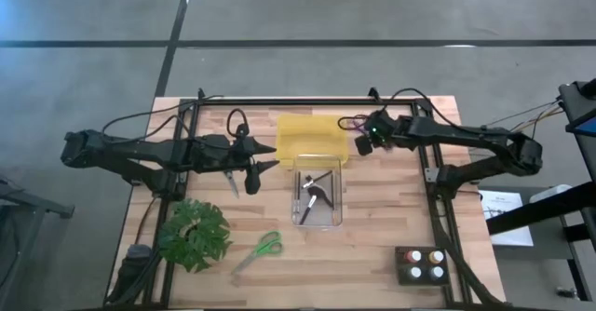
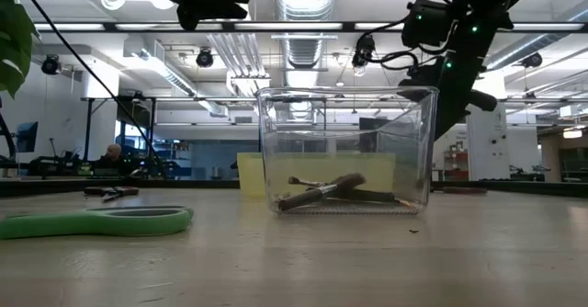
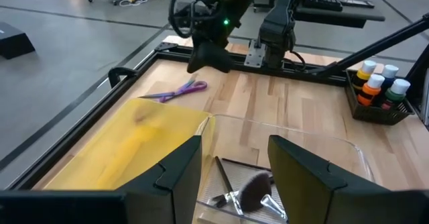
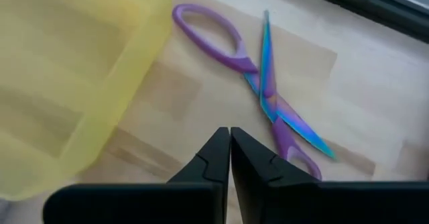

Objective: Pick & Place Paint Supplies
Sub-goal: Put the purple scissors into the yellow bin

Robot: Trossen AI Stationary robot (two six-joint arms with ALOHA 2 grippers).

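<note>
The right pincer (image 4: pixel 230 158) is clenched with nothing between its fingers, and it is held above the tabletop (image 1: pixel 391 255) just beside the yellow tub (image 1: pixel 312 141). The purple scissors (image 4: pixel 265 83) are seen lying open and flat on the wood a little beyond its fingertips, apart from them and close to the tub's corner.

The left pincer (image 3: pixel 234 167) is held partly spread with nothing in it, high above the tabletop just left of the clear box (image 1: pixel 318 197), which stands just in front of the yellow tub. Inside the box a broad brush (image 3: pixel 251 192) and thin brushes (image 1: pixel 312 204) are laid.

Farther out, green scissors (image 1: pixel 261 250) are found beside a leafy plant (image 1: pixel 194 233), red-handled scissors (image 2: pixel 110 193) lie near the left arm, and little paint bottles (image 1: pixel 421 264) are kept in a dark tray at the tabletop's corner.
</note>
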